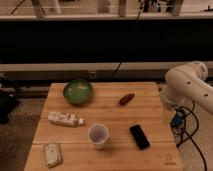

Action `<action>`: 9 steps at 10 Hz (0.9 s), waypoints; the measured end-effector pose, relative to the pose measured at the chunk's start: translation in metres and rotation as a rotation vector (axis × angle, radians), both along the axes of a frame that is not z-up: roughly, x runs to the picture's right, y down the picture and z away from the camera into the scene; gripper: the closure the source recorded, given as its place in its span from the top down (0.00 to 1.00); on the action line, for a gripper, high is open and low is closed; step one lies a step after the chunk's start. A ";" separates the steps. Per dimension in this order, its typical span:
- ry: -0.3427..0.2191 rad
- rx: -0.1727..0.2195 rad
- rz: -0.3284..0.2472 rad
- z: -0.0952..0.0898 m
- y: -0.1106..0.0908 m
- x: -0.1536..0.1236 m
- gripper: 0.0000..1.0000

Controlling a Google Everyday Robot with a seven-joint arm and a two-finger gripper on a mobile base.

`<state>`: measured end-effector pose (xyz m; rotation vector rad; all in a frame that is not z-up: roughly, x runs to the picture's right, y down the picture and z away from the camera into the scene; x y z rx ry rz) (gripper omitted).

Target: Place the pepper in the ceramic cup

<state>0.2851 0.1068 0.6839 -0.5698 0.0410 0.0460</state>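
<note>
1. Camera view, the only one. Ceramic cup (98,135) taken as reference: upright near the front edge of the wooden table (107,112), mouth up, unobstructed, apparently empty. Well set to receive something from above.
2. Pepper (126,99): behind the cup and to its camera-right, well apart from it, flat on bare wood, touching nothing. Free on every side, so probably reachable from above without nudging a neighbour.
3. Gripper (169,114): far to camera-right of the cup, past the table's right edge, hanging below the bulky white arm (187,87). Spread wide, nothing between the fingers. Parked clear of the board, likely to keep the layout unobscured; approach not yet begun.
4. Bystanders, by the cup:
   - Black phone (139,136) near, to camera-right.
   - White bottle (65,118) on its side, to camera-left and slightly behind.
   - Green bowl (77,91) further behind, camera-left.
   - Small flat packet (51,153) in front, camera-left.
   - None on the straight path from pepper to cup.
5. Pepper's look: small, dark red, elongated, tapering to one end, long axis on a diagonal, shorter than the phone. Stem not discernible. Judged light and smooth, prone to roll; pinch across the narrow width advisable.
6. Cup's look: plain white, round, slightly tapered, no handle visible, narrower than the bowl. Small target, hence a low release over the rim probably safest.
</note>
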 end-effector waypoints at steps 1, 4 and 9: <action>0.000 0.000 0.000 0.000 0.000 0.000 0.80; 0.000 0.000 0.000 0.000 0.000 0.000 0.80; -0.011 0.030 -0.032 0.031 -0.027 -0.014 0.80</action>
